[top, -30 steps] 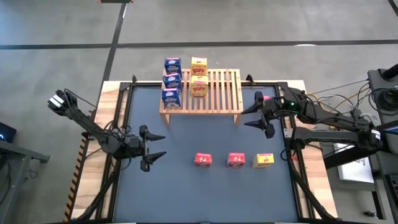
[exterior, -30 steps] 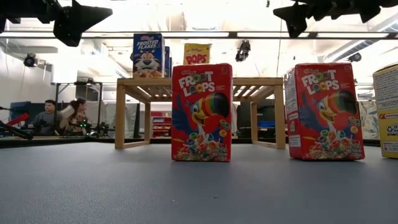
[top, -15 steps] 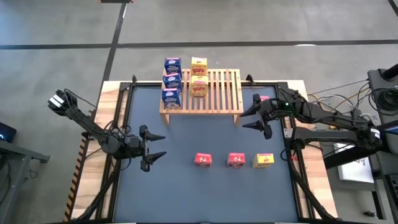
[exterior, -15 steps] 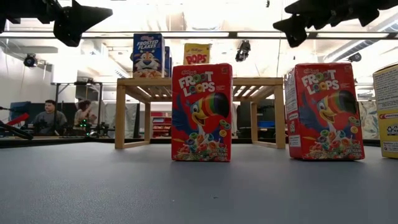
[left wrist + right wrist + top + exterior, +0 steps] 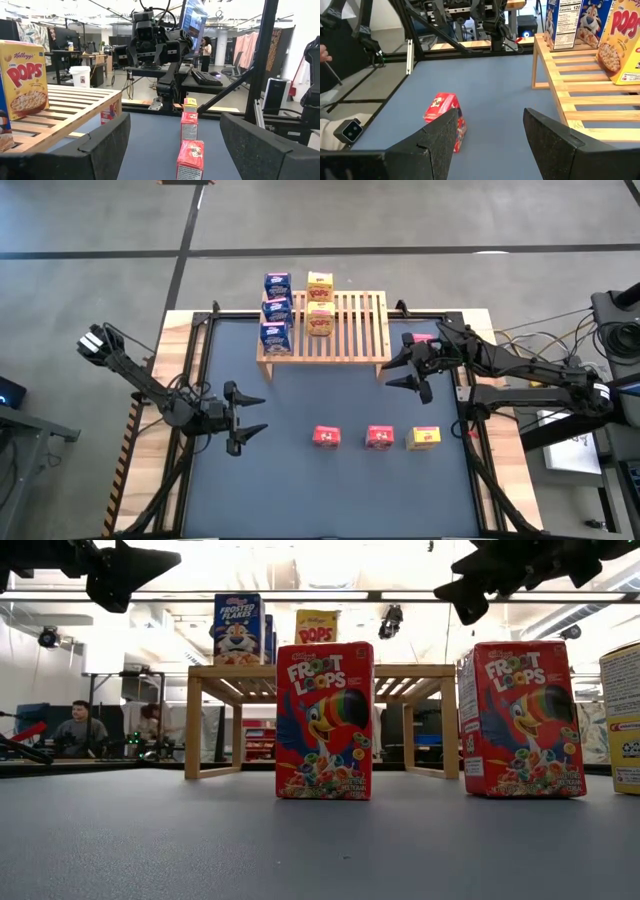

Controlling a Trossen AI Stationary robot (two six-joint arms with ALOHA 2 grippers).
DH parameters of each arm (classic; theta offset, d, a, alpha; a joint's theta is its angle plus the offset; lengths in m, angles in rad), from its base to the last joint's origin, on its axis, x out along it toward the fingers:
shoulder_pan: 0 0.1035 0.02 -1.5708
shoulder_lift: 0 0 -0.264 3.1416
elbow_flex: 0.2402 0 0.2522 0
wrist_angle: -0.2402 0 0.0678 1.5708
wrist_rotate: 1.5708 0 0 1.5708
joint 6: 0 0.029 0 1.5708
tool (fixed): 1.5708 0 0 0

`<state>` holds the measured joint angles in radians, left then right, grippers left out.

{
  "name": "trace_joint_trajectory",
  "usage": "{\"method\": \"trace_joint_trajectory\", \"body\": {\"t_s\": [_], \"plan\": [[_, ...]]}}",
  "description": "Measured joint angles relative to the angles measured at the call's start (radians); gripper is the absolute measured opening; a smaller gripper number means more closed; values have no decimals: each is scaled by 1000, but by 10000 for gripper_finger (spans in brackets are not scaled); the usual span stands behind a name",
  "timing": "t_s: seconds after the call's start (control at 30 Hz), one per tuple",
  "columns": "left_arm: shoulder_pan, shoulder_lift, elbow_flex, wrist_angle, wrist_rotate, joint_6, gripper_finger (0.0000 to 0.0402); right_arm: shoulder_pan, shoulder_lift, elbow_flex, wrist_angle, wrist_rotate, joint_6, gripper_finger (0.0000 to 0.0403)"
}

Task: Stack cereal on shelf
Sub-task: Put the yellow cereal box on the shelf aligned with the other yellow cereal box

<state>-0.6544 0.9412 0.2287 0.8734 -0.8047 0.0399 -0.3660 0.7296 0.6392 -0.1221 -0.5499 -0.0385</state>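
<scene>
The wooden slatted shelf stands at the table's far side on its short legs. Three blue cereal boxes and two yellow ones stand in two rows on its left part. Two red boxes and a yellow box stand upright in a row on the mat near the front. Another red box sits at the far right, behind my right arm. My right gripper hovers open off the shelf's near right corner. My left gripper hovers open at the table's left, holding nothing.
Bare dark mat lies between the shelf and the row of boxes. The right half of the shelf's slats is free. A black frame edges the table. People sit in the room beyond.
My right gripper has gone a little toward the table's left edge and down, nearer the shelf's near right corner, staying open. The boxes and my left gripper have kept still.
</scene>
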Motion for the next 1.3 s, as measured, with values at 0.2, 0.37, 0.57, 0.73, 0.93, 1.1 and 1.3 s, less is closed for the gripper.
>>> {"method": "trace_joint_trajectory", "body": {"t_s": [0.2,0.37,0.57,0.73,0.93,1.1,1.3], "plan": [[0,0,0,0,2,0,292,0,-1,0,0,0,-4,216],[0,0,0,0,2,0,292,0,-2,1,0,0,-2,216],[0,0,0,0,3,0,292,0,-2,1,0,0,4,216],[0,0,0,0,3,0,292,4,-2,2,0,-3,15,216],[0,0,0,0,3,0,292,22,4,2,0,-8,-15,216],[0,0,0,0,3,0,292,28,9,18,-82,-9,-42,216],[0,0,0,0,3,0,292,56,4,135,-407,-5,-73,216]]}}
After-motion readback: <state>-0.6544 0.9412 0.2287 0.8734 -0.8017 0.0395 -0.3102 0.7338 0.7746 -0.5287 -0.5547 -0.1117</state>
